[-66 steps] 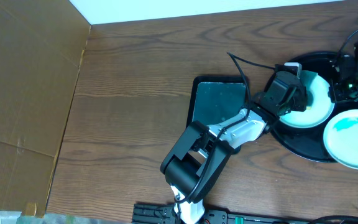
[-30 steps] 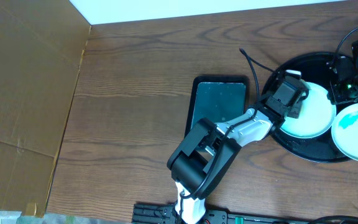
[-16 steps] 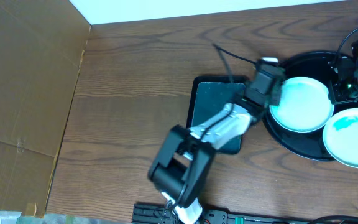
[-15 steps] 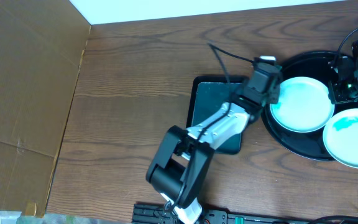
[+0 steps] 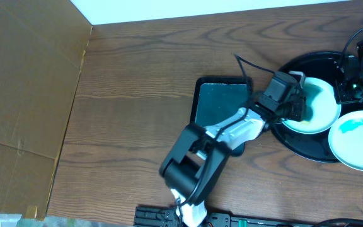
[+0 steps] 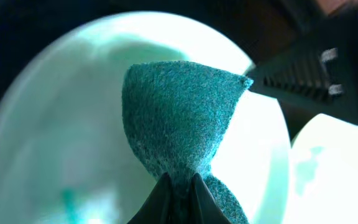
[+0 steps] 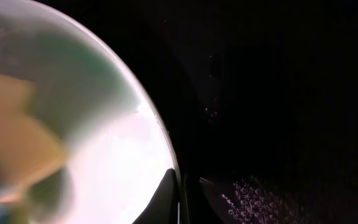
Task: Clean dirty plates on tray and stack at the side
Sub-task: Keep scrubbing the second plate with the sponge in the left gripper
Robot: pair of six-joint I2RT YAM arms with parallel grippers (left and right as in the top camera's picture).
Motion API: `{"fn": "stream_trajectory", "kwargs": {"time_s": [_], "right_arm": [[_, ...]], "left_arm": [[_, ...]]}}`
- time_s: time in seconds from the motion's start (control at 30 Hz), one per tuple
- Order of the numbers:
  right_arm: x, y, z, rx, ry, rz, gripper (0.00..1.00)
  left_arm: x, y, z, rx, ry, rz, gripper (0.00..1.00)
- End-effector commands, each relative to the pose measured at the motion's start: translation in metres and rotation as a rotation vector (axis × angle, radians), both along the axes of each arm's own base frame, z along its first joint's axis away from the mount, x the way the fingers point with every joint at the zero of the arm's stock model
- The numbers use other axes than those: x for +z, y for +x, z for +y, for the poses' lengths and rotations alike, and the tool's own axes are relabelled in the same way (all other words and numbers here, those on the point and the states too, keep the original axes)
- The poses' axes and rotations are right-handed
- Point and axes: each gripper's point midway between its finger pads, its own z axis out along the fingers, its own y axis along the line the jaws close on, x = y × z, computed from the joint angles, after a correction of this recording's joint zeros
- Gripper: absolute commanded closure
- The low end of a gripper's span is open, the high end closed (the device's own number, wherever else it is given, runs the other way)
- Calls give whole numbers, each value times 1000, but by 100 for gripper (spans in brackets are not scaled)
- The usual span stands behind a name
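Note:
The round black tray (image 5: 295,144) stands at the right. Two of the plates show on it. The left plate (image 5: 321,106) is pale aqua. My left gripper (image 5: 293,103) is shut on a teal sponge (image 6: 178,115) and presses it on this plate (image 6: 48,124). My right gripper (image 5: 350,85) is shut on the same plate's far rim (image 7: 164,146), with its fingertips (image 7: 180,198) astride the edge. The second plate (image 5: 357,140) lies at the right with a teal smear and also shows in the left wrist view (image 6: 331,171). A third plate is out of view.
A smaller rectangular dark tray (image 5: 218,104) lies just left of the round tray, partly under my left arm. A brown cardboard wall (image 5: 24,94) fills the left side. A black cable (image 5: 243,65) arcs above the rectangular tray.
My left gripper with the sponge swung left to the plate's left rim half a second ago. It is now back over the plate's middle. The right gripper has stayed put.

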Motion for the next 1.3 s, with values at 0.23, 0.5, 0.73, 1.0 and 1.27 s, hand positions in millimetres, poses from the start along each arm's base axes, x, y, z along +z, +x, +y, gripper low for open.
{"fn": "stream_trajectory", "kwargs": {"time_s": [0.23, 0.5, 0.73, 1.0, 1.27], "right_arm": [[1, 9, -16, -47, -68, -22, 99], [0, 7, -16, -46, -69, -14, 99], [0, 6, -16, -46, -70, -11, 99], [0, 6, -16, -46, -70, -8, 99], [0, 6, -16, -46, -70, -8, 99]], "left_arm": [[-39, 34, 82, 252, 405, -137, 92], [-30, 55, 120, 288, 563, -237, 93], [3, 69, 119, 334, 497, -311, 93], [56, 68, 90, 333, 252, -329, 93], [23, 36, 40, 197, 23, -86, 93]]}}
